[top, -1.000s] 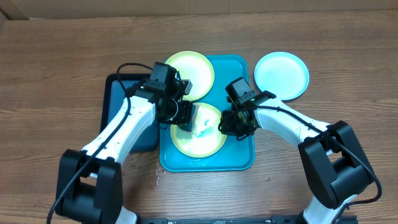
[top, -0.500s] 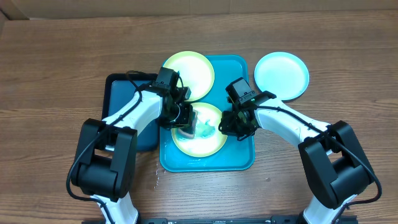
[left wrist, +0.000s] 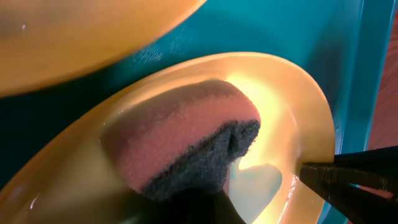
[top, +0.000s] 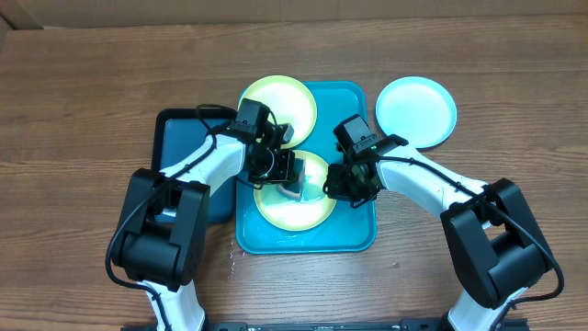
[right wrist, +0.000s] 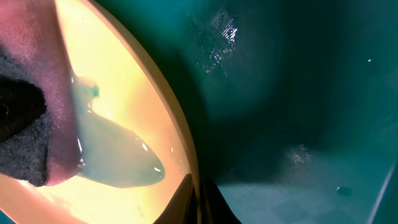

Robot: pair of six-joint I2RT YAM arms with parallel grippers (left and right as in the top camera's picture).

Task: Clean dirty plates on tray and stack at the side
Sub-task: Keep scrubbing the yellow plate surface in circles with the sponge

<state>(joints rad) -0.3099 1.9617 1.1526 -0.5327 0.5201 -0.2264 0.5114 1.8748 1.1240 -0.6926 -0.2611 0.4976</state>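
Observation:
The turquoise tray (top: 354,234) holds two yellow-green plates: the far plate (top: 285,103) and the near plate (top: 296,211). A third plate (top: 416,110) lies on the table right of the tray. My left gripper (top: 288,179) is shut on a pink sponge with a dark scouring side (left wrist: 186,140) and presses it on the near plate (left wrist: 292,106). My right gripper (top: 333,184) is shut on that plate's right rim (right wrist: 180,140); the rim sits between its fingers (right wrist: 198,199). Some pale liquid lies in the plate's centre (right wrist: 115,155).
A smaller dark navy tray (top: 179,138) lies left of the turquoise tray, under my left arm. The wooden table (top: 83,119) extends around both trays. Water drops mark the table near the turquoise tray's front left corner (top: 231,262).
My left gripper has moved the sponge rightward across the near plate, from its left side toward its centre. The right gripper has held still on the rim.

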